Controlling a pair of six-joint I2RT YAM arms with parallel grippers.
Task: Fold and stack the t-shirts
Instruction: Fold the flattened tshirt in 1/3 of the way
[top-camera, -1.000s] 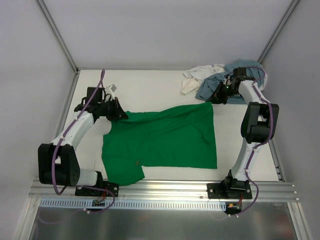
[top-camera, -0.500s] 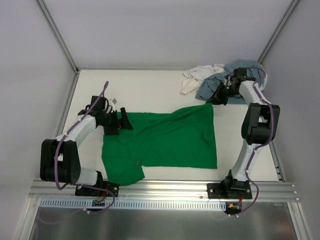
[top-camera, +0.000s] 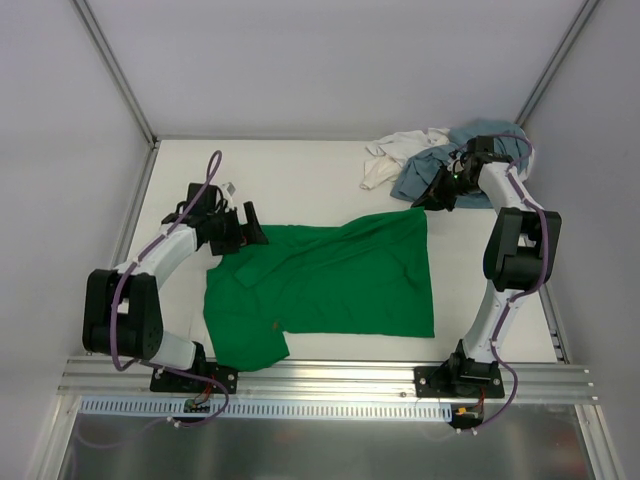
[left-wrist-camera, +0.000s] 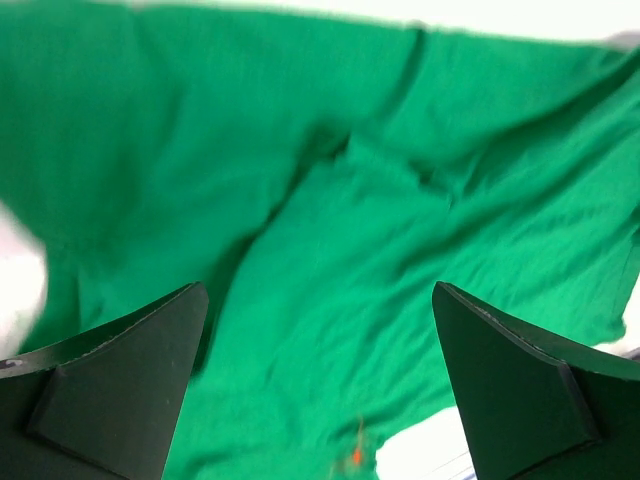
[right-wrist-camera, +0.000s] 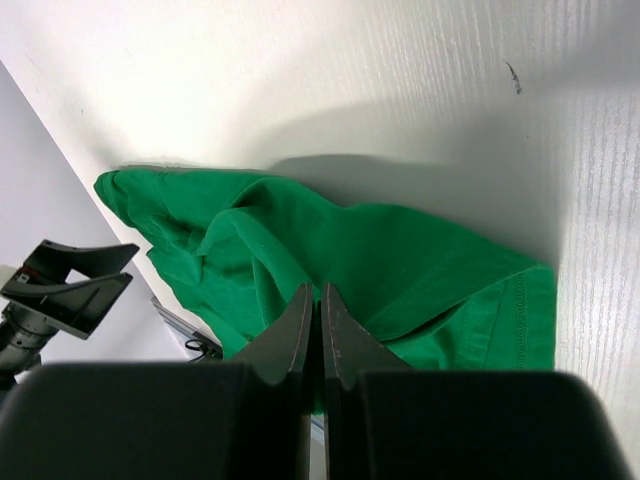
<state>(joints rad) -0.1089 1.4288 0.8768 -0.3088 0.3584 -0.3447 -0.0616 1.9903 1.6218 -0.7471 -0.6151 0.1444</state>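
- The green shirt lies spread out in the middle of the table. Its straight hem is on the right arm's side, and its collar and sleeves are on the left arm's side.
- The cloth is a plain bright green and mostly flat, with soft creases running across the body. It is rumpled around the collar and the far sleeve. The near sleeve pokes out towards the rail at the table's near edge.
- The left gripper hangs just over the shirt's far sleeve. Its two dark fingers are spread wide with nothing between them. In its wrist view mostly green cloth shows in the gap.
- The left arm rises from its base by the shirt's near left corner and runs along the shirt's left side. It bends at the elbow so the forearm points in towards the far sleeve.
- The right gripper is at the shirt's far right corner, fingers pressed tight together, tips aimed at the turned-up edge of cloth there. I cannot tell whether any cloth is pinched between them.
- The right arm stands up from its base beside the shirt's near right corner and follows the hem edge. At the top it doubles back towards that far corner.
- Just beyond the same corner the grey-blue shirt lies crumpled in a heap.
- The white shirt lies bunched against that heap on its left side.
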